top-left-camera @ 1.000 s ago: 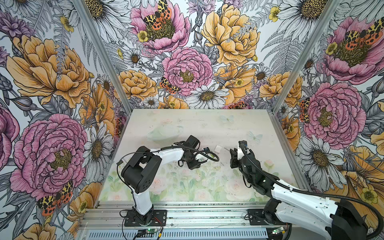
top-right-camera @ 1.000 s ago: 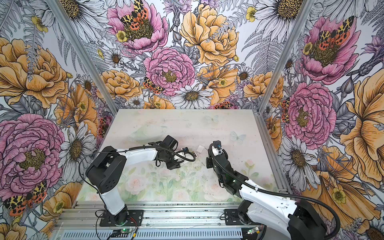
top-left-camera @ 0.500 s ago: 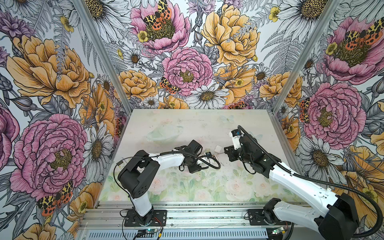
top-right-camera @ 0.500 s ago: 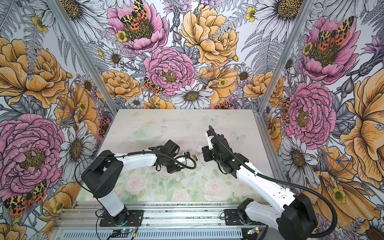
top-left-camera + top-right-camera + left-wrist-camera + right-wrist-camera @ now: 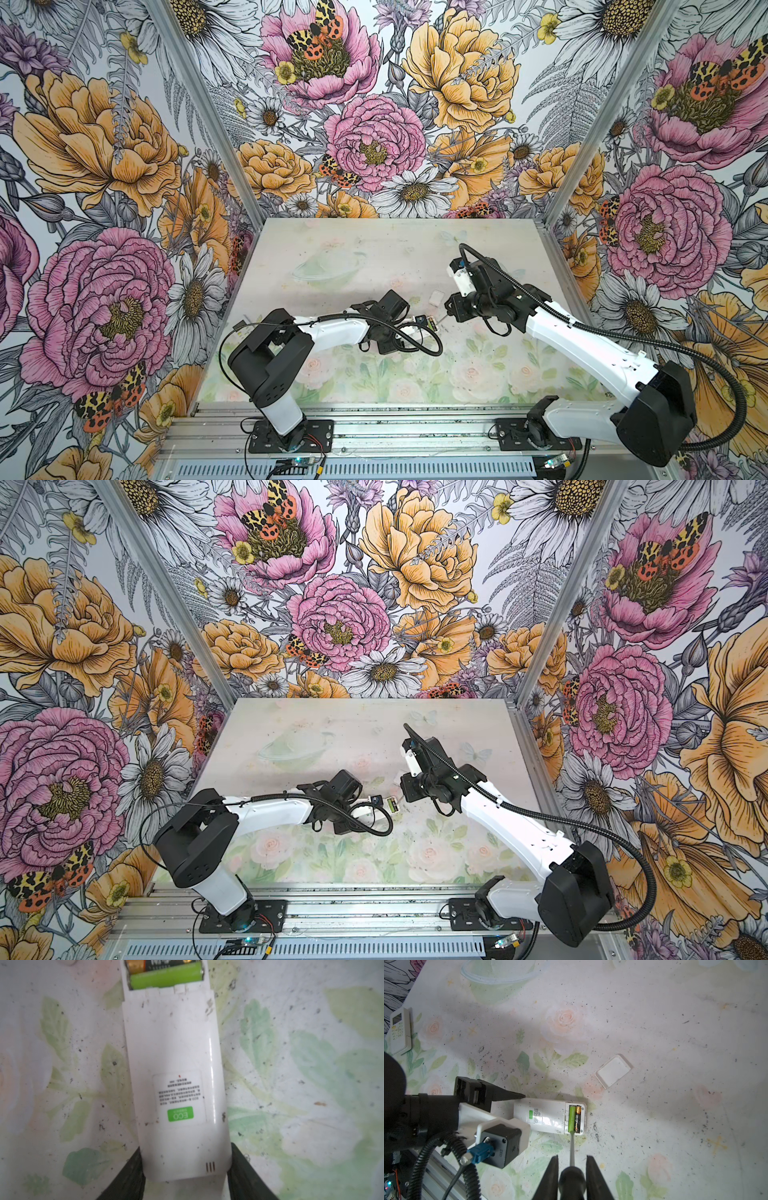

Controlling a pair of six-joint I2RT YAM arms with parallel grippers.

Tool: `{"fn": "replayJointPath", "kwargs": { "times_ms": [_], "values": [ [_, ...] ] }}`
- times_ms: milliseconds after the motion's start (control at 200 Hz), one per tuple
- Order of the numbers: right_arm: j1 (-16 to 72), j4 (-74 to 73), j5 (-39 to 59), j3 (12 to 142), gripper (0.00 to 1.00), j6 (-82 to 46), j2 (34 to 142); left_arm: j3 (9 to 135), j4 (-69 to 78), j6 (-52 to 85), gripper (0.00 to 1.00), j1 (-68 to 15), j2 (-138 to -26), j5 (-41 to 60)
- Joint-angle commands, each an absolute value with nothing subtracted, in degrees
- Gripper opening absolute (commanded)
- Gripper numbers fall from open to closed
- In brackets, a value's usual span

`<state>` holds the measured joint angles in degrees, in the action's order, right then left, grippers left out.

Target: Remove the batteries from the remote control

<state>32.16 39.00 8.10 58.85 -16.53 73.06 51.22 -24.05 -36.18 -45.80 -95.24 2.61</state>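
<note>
Two arms, same build.
- Left arm (image 5: 332,332), right arm (image 5: 582,345): white link shells, black joint housings.
- Black ribbed conduit (image 5: 418,1164) runs along each.
- Black base plates (image 5: 320,432), bolted to a silver rail (image 5: 415,430).
- Wrist camera (image 5: 502,1145): black cube with corner screws and lettering on one face, in a white mount; blue plug (image 5: 481,1152).
- Right tool (image 5: 572,1157): black fingers (image 5: 550,1176), tapering to points.
</note>
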Motion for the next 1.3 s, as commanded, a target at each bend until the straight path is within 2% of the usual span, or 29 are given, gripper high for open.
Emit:
{"fn": "replayJointPath", "kwargs": {
  "times_ms": [0, 711, 1296],
  "values": [
    [31.97, 40.85, 10.97, 59.98, 0.00, -15.36, 72.43, 50.54, -26.40, -37.35, 0.00, -46.22, -93.42, 4.91],
    [34.96, 38.54, 8.76, 61.32, 0.00, -13.02, 77.71, 51.63, -27.25, -37.46, 0.00, -46.38, -96.98, 4.60],
    [34.73, 39.30, 8.00, 62.40, 0.00, -13.65, 76.17, 52.13, -27.42, -37.00, 0.00, -46.41, -97.49, 4.33]
  ]
}}
